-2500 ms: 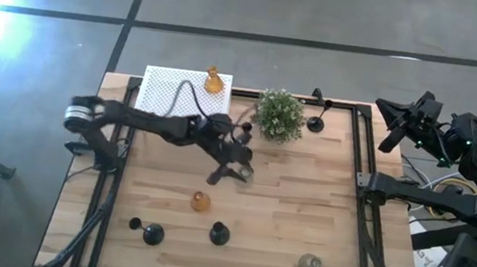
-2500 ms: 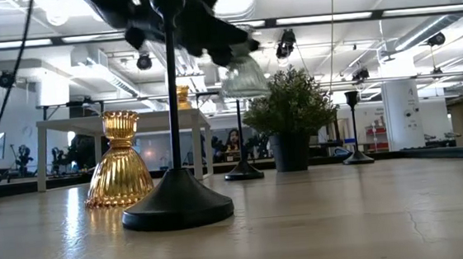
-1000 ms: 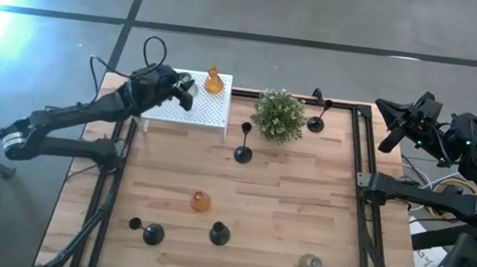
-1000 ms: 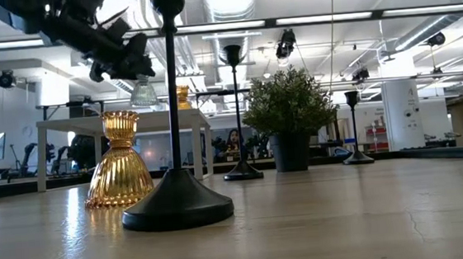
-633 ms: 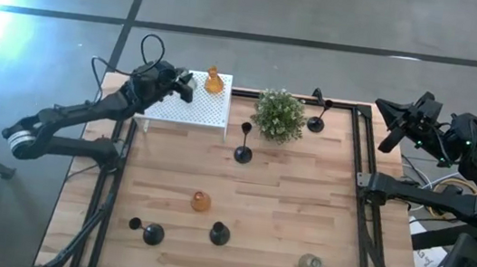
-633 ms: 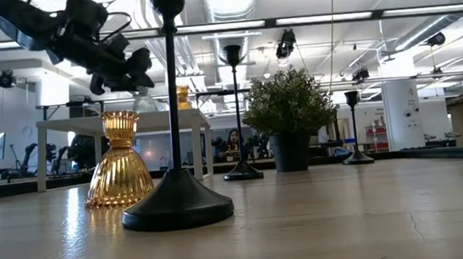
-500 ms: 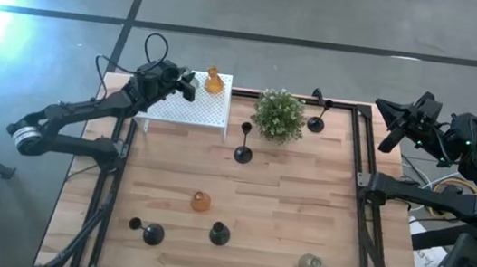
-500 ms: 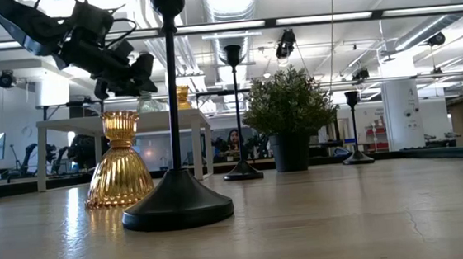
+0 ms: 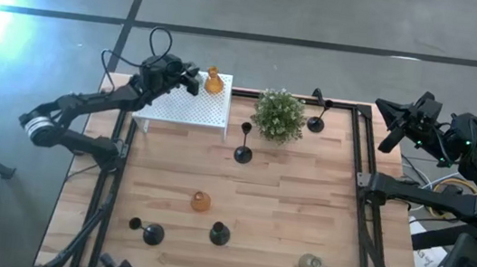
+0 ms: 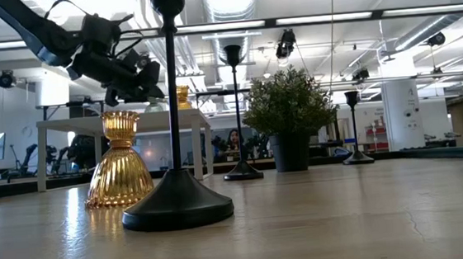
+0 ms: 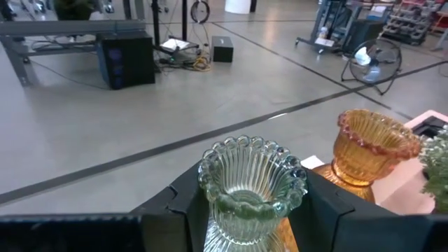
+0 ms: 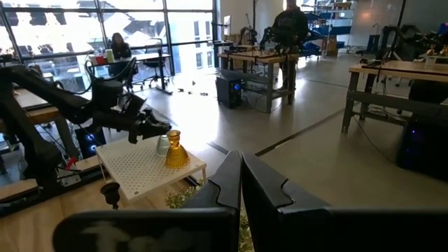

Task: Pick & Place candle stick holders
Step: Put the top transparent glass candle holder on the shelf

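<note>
The left claw grips a clear glass holder over the white perforated box, just beside the amber holder. Next likely lowering and releasing. The right claw waits closed, far right.

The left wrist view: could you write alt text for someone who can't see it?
A ribbed clear glass candle holder sits gripped between the left gripper's two dark fingers. Just beyond it stands an amber glass holder on a white surface, with a grey workshop floor behind.
</note>
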`<action>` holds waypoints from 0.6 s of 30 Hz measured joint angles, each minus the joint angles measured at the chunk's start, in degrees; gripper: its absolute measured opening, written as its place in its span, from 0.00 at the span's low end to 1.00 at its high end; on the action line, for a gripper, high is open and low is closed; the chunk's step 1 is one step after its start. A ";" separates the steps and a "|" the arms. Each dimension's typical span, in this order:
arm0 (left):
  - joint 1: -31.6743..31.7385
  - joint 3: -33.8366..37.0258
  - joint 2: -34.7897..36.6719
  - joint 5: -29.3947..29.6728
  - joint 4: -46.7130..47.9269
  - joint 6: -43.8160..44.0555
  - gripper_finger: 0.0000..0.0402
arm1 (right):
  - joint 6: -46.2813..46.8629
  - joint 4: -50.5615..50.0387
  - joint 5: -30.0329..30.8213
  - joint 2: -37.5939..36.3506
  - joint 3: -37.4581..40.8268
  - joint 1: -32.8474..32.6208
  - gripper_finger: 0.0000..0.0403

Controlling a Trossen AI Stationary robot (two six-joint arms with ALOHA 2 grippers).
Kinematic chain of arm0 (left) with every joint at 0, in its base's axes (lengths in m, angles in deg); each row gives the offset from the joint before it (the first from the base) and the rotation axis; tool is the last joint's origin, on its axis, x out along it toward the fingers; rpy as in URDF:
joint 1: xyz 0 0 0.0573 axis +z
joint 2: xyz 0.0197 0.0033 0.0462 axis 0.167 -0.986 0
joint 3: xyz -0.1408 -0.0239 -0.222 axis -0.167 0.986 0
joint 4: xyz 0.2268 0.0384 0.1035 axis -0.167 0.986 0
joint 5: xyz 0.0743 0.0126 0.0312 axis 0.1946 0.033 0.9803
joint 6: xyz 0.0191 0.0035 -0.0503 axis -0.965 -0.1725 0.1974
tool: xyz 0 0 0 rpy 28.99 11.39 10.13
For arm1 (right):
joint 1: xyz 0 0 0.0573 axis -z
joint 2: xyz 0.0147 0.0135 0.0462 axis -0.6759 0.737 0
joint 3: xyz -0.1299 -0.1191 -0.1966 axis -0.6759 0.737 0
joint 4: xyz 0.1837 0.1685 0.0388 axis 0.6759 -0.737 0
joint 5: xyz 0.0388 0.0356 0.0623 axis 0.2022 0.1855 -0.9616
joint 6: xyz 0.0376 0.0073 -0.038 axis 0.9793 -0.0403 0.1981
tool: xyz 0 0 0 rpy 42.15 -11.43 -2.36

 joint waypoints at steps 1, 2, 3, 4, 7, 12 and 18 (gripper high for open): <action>0.00 -0.19 -0.30 -0.19 -0.09 0.02 0.38 | 0.00 -0.01 0.01 0.00 0.00 0.00 0.02; 0.00 -0.47 -0.66 -0.28 -0.22 0.06 0.37 | 0.00 -0.01 0.00 0.00 0.00 0.00 0.02; 0.00 -0.75 -1.01 -0.47 -0.34 0.11 0.35 | 0.00 -0.01 0.02 0.00 0.00 0.00 0.02; 0.03 -1.04 -1.29 -0.72 -0.22 0.11 0.35 | 0.00 -0.01 0.00 0.00 0.00 0.00 0.02; 0.11 -1.86 -2.21 -1.74 -0.16 0.13 0.35 | 0.00 -0.01 0.00 0.00 0.00 0.00 0.02; 0.20 -2.05 -2.67 -1.86 -0.13 0.00 0.35 | 0.00 -0.01 0.00 0.00 0.00 0.00 0.02; 0.37 -2.05 -2.60 -1.88 0.55 -1.10 0.35 | 0.00 -0.01 0.01 0.00 0.00 0.00 0.02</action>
